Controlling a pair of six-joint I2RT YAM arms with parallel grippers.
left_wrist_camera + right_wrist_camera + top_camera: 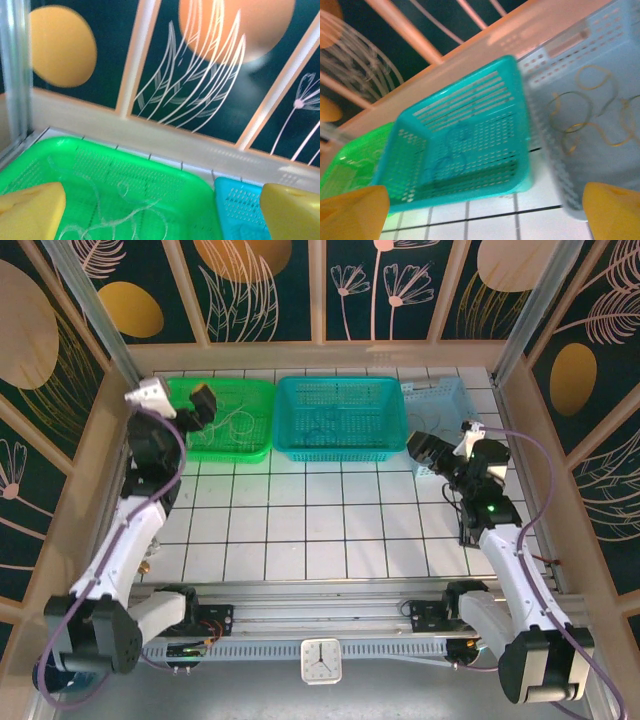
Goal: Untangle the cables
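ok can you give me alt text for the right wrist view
A teal basket with a thin blue cable curled inside sits on a white tiled table, between a pale blue basket of yellowish cable loops on the right and a green basket on the left. The right gripper frames the bottom corners, yellow fingertips wide apart, empty.

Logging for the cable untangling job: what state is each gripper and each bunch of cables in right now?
left gripper: open, empty, over green basket
right gripper: open, empty
cream-white cables: curled, overlapping, in green basket
blue cable: looped, in teal basket
yellowish cables: overlapping loops, in pale blue basket
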